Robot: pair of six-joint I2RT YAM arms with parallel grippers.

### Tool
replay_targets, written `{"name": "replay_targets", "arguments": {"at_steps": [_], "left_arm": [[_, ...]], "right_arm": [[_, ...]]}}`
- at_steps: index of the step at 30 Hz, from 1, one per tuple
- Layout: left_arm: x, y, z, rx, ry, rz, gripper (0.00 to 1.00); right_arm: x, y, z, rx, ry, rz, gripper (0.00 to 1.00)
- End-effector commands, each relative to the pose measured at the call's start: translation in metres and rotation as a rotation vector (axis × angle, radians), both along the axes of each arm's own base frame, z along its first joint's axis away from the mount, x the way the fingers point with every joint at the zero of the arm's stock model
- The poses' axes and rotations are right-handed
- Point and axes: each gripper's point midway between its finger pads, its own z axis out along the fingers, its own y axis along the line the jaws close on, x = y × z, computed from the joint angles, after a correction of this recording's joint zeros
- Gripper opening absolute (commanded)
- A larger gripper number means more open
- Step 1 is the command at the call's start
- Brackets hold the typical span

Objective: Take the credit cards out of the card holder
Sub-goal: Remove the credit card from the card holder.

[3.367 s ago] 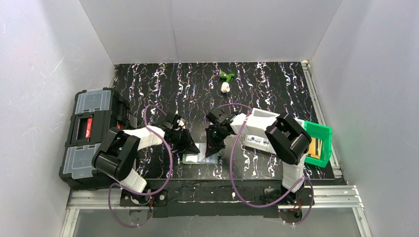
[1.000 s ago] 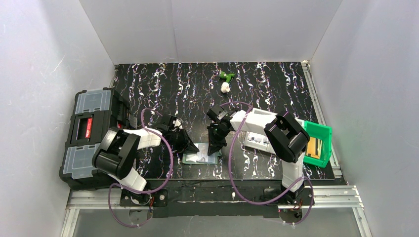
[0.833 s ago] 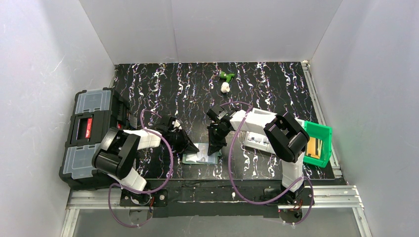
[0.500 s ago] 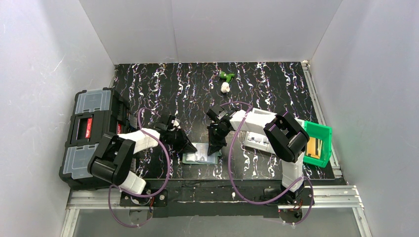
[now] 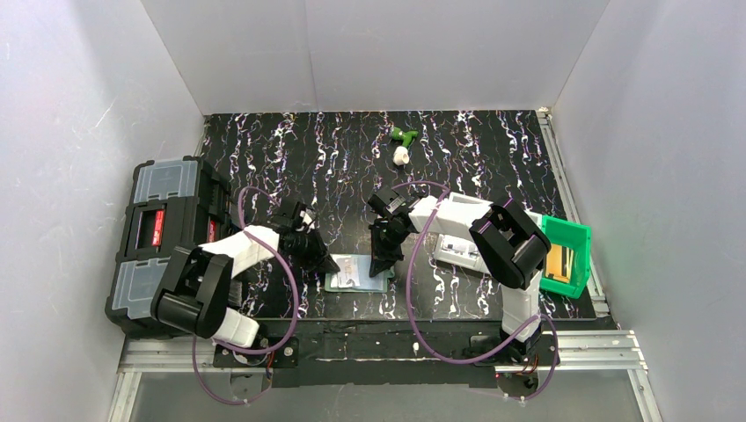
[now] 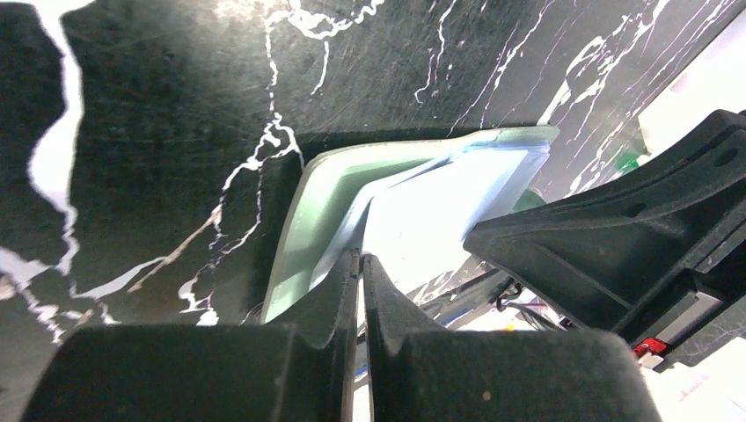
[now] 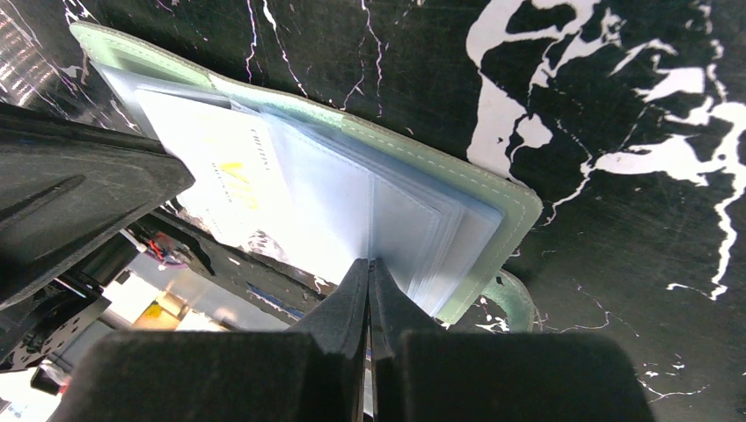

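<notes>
At lower centre, the card holder (image 5: 356, 274) lies open — credit cards (image 7: 236, 171) still inside; left gripper (image 6: 361, 258) and right gripper (image 7: 369, 263) both closed at its edges.

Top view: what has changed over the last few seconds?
The left arm swung its elbow down toward the near-left. The left gripper slid left off the card holder to its left edge, so more of the open holder shows. No card has visibly come out. The right gripper stayed shut on the holder's right side, and the holder kept its place.
</notes>
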Motion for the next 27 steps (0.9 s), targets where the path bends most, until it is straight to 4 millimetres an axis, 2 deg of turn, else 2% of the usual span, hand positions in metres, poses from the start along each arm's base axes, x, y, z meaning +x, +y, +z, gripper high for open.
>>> {"name": "replay_targets", "arguments": {"at_steps": [1, 5, 8, 11, 15, 19, 22, 27], "left_arm": [[-0.001, 0.017, 0.012, 0.065, -0.011, 0.001, 0.0], [0.001, 0.022, 0.023, 0.079, -0.026, 0.005, 0.0], [0.003, 0.024, 0.034, 0.087, -0.044, 0.004, 0.0], [0.006, 0.026, 0.048, 0.095, -0.062, 0.002, 0.0], [0.012, 0.022, 0.07, 0.071, -0.097, -0.005, 0.0], [0.022, 0.014, 0.102, 0.013, -0.159, -0.002, 0.0], [0.029, 0.003, 0.13, -0.075, -0.202, 0.011, 0.0], [0.045, -0.017, 0.175, -0.267, -0.27, 0.068, 0.0]], "right_arm": [[-0.003, -0.027, -0.044, -0.161, -0.02, 0.005, 0.05], [0.003, -0.018, -0.027, -0.103, -0.054, 0.012, 0.08], [0.012, -0.006, 0.0, -0.031, -0.112, 0.024, 0.17], [0.024, 0.006, 0.037, 0.045, -0.188, 0.034, 0.3], [0.039, 0.02, 0.091, 0.173, -0.306, 0.03, 0.54], [0.045, 0.026, 0.13, 0.339, -0.359, 0.001, 0.76], [0.048, 0.025, 0.156, 0.483, -0.366, -0.033, 0.82], [0.053, 0.014, 0.188, 0.647, -0.376, -0.088, 0.84]]}}
